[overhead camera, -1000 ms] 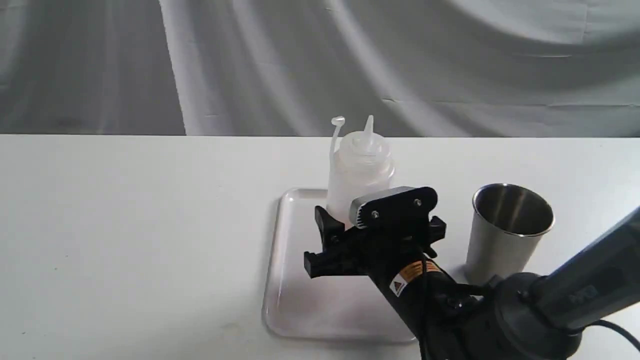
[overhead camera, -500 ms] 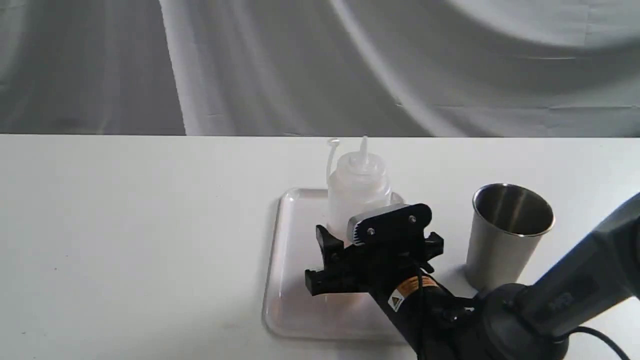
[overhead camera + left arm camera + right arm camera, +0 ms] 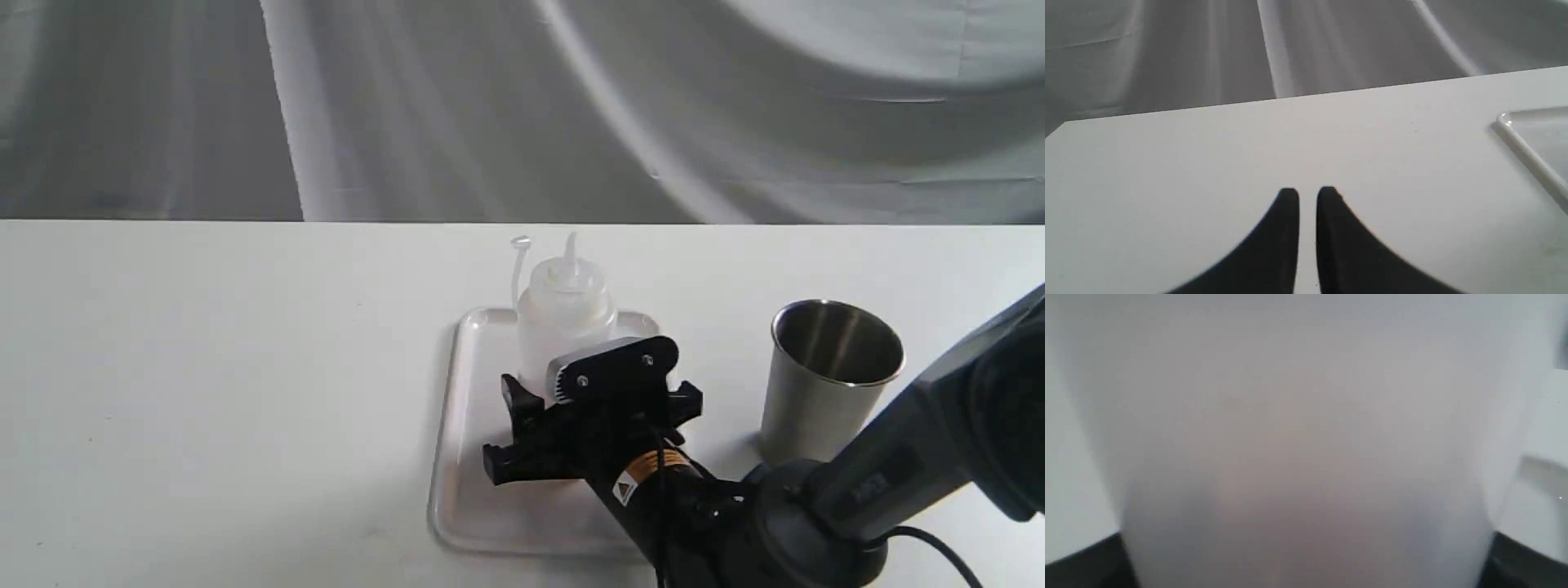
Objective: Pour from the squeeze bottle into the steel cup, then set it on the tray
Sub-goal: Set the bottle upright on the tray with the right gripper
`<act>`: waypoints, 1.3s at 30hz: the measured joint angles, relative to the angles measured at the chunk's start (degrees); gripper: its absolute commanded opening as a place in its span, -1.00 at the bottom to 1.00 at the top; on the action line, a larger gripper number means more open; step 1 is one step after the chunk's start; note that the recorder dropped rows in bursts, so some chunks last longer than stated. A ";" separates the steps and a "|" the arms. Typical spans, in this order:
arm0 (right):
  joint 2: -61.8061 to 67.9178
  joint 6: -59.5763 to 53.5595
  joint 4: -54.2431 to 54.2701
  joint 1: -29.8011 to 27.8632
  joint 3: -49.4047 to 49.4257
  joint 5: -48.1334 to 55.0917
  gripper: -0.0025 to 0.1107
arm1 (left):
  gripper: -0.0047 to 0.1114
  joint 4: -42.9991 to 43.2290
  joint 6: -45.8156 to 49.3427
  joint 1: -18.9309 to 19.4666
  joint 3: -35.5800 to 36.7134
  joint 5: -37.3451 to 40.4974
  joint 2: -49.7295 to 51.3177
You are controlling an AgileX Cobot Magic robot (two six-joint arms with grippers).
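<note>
The squeeze bottle [image 3: 565, 322] is translucent, milky plastic with a soft, dull sheen. The cup [image 3: 826, 404] is brushed metal, satin on the outside and brighter inside, where streaks of light reflect off its wall. The tray [image 3: 457, 457] is smooth white plastic, glossy enough to catch highlights along its rim. The table [image 3: 204, 367] is white, smooth and matt. The backdrop [image 3: 490, 106] is grey cloth, matt and creased into folds. The right gripper [image 3: 602, 392] looks like matt black plastic, with a ribbed silvery block [image 3: 570, 366] and a shiny orange sticker [image 3: 641, 474]. The left gripper [image 3: 1307, 192] is smooth matt black.
</note>
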 measured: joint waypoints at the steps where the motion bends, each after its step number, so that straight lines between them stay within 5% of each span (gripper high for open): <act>1: 0.00 -0.16 0.00 0.00 0.00 0.09 -0.96 | -0.78 0.00 0.00 0.00 0.00 0.00 0.00; 17: 0.00 -0.39 0.00 0.00 -0.42 0.71 -0.91 | -0.78 0.00 0.00 0.00 0.00 0.00 0.00; 21: 0.00 -0.39 0.00 0.00 -0.42 0.71 -0.54 | -0.78 0.00 0.00 0.00 0.00 0.00 0.00; 26: 0.00 -0.39 0.00 0.00 -0.42 1.04 0.42 | -0.78 0.00 0.00 0.00 0.00 0.00 0.00; 29: 0.00 -0.27 0.00 0.00 -0.42 1.80 0.81 | -0.78 0.00 0.00 0.00 0.00 0.00 0.00; 39: 0.00 0.54 0.00 0.00 -0.46 2.52 0.90 | -0.78 0.00 0.00 0.00 0.00 0.00 0.00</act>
